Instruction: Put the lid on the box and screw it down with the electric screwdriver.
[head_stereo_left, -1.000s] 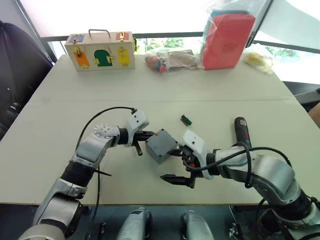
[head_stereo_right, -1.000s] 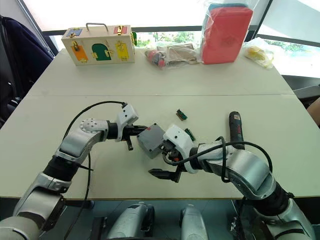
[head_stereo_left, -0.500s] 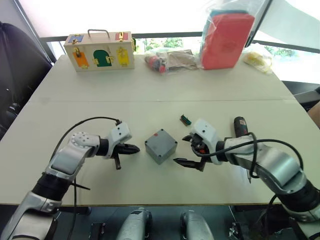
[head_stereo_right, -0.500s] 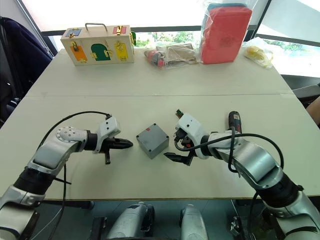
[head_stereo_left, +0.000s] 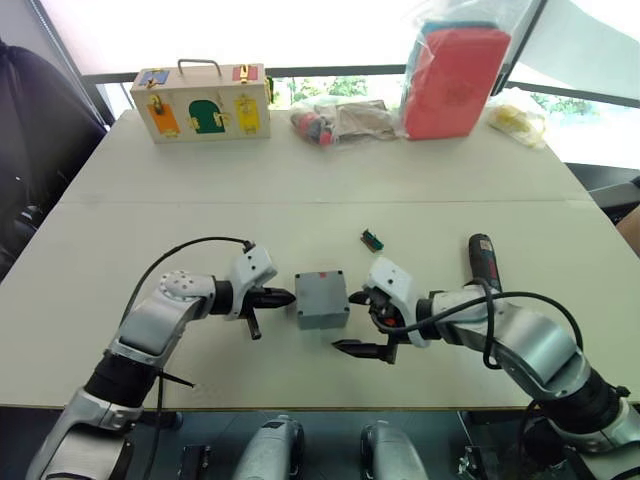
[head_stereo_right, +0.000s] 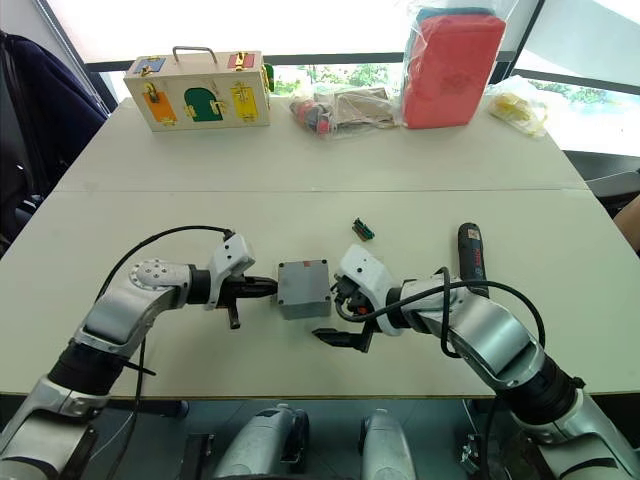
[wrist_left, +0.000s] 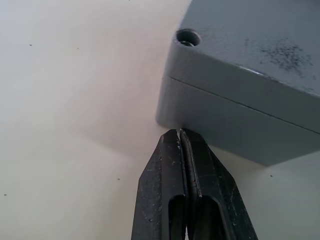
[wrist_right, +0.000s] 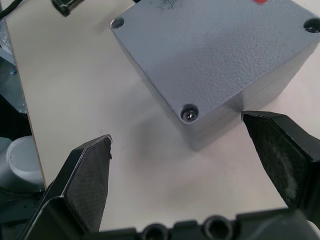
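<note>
Lid (head_stereo_left: 321, 285) sits on box (head_stereo_left: 323, 311). Left gripper (head_stereo_left: 288, 297) clenched empty at its 9 o'clock side. Right gripper (head_stereo_left: 362, 320) released at 3 o'clock.

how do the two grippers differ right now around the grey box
The left gripper has its fingers pressed shut, tips right at the side wall of the box. The right gripper is spread wide open, one finger by the box's near corner, the other out over bare table. Both sit low, flanking the box, and hold nothing.
</note>
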